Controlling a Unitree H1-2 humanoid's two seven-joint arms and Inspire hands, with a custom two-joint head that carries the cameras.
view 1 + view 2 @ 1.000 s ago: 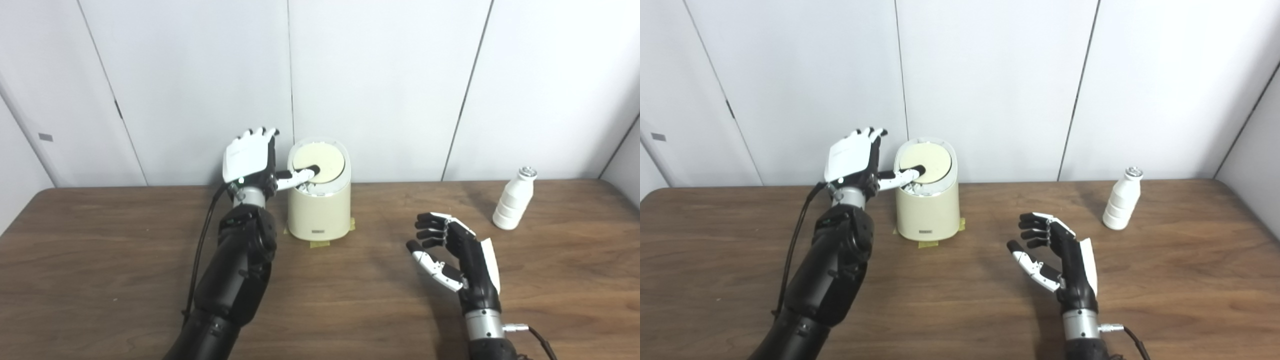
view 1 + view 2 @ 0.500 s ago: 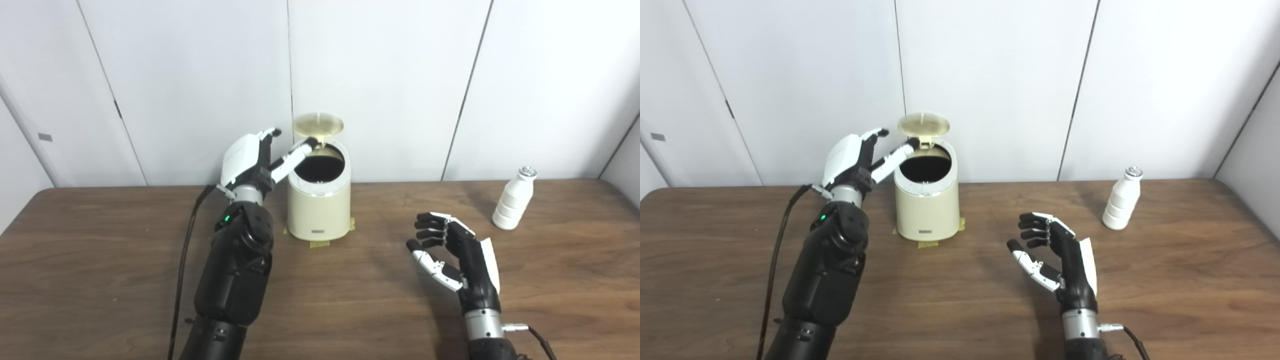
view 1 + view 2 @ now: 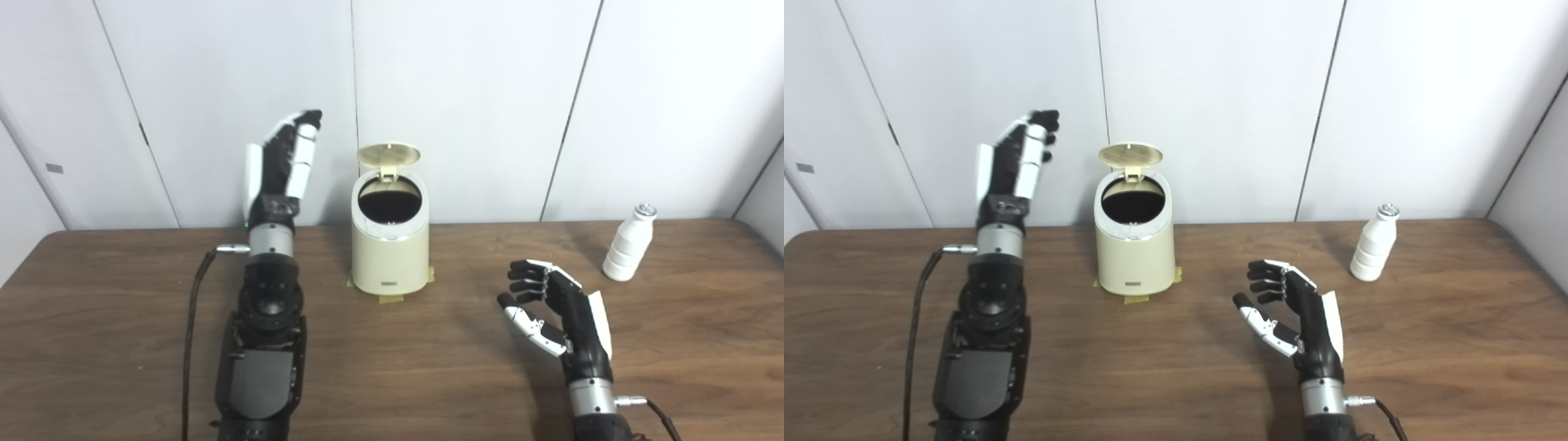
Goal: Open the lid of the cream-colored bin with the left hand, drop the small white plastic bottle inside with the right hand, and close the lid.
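I am at a brown wooden table (image 3: 122, 306) that backs onto a wall of pale grey panels (image 3: 478, 92). Near the table's far edge, a little left of centre, stands the cream-colored bin (image 3: 390, 254), a small round container with strips of yellowish tape (image 3: 392, 299) showing under its base. Its round lid (image 3: 389, 154) is hinged at the back and stands raised above the rim, so the dark opening (image 3: 389, 205) is plainly exposed. My left hand (image 3: 280, 164) is lifted off the table to the left of the bin, near it but not touching it or the lid; the forearm reaches forward over the table, tilted slightly up, the fingers (image 3: 305, 131) point upward and slightly toward the bin, and the hand is empty with its fingers loosely extended. A black cable (image 3: 195, 318) trails from that wrist down across the table. My right hand (image 3: 560, 309) hovers low over the table to the front right of the bin, well apart from it, palm turned left, fingers curled but spread, holding nothing. The small white plastic bottle (image 3: 628, 244) stands upright near the table's far right corner, beyond my right hand and untouched, with a silvery cap (image 3: 645, 211) on top.
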